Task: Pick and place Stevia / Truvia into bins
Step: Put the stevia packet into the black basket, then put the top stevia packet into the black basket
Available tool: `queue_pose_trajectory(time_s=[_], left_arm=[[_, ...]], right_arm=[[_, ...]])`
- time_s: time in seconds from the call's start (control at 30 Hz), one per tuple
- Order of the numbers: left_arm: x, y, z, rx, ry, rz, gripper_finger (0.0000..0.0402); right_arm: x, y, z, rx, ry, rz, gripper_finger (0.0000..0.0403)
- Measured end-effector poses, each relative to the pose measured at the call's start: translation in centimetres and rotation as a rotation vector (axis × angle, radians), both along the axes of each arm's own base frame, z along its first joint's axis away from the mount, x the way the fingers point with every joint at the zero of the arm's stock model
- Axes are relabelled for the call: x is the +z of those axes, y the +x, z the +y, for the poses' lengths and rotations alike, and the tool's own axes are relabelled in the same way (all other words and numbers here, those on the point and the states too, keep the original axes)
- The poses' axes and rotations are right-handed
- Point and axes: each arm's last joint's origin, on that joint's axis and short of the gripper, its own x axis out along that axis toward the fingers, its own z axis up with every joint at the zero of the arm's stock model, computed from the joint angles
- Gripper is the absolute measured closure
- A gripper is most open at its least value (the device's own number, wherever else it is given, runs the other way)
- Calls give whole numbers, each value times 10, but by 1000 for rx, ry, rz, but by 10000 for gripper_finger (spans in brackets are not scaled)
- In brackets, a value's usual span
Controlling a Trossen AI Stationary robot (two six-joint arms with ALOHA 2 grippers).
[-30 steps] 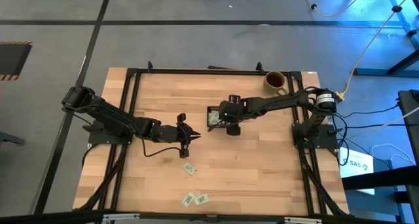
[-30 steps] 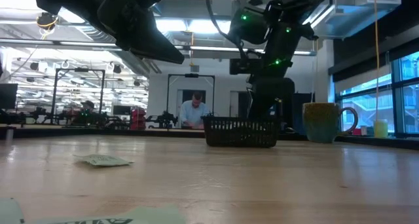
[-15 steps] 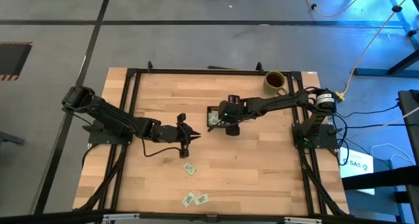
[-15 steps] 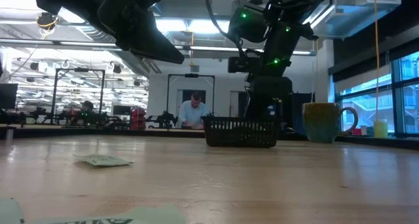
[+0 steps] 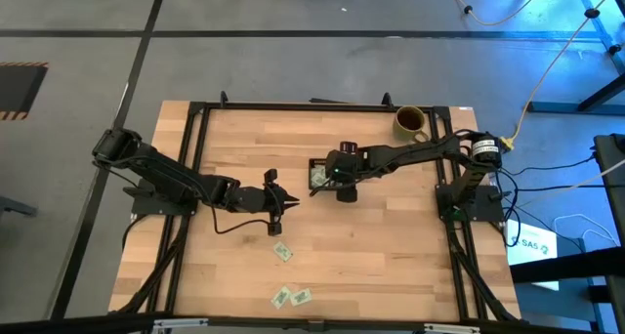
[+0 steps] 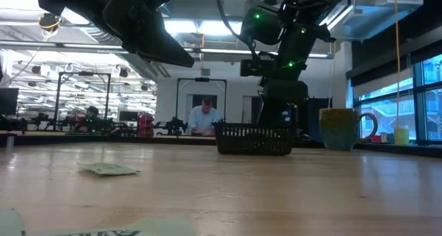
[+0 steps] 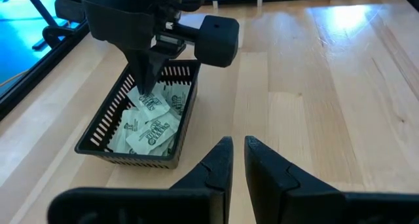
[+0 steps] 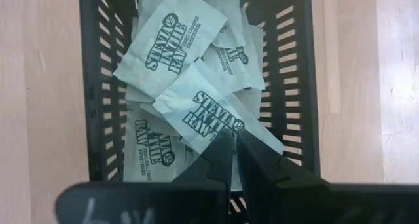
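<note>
I see the right gripper (image 8: 234, 145) over the black bin (image 5: 318, 175) near the table's far-edge middle, its fingers nearly shut and empty above the pile of Stevia packets. The left gripper (image 7: 237, 160) hangs mid-table, narrowly parted and empty. Three loose packets (image 5: 282, 251) lie toward the near edge; I judge them light, limp and slippery, best pinched at an edge.
</note>
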Motion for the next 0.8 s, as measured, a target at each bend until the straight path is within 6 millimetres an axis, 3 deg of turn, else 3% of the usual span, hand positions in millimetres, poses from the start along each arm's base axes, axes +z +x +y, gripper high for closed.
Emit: queue_pose_trajectory(time_s=[0.8], left_arm=[[0,0,0,0,0,1,364]], right_arm=[[2,4,0,6,-8,-46,375]])
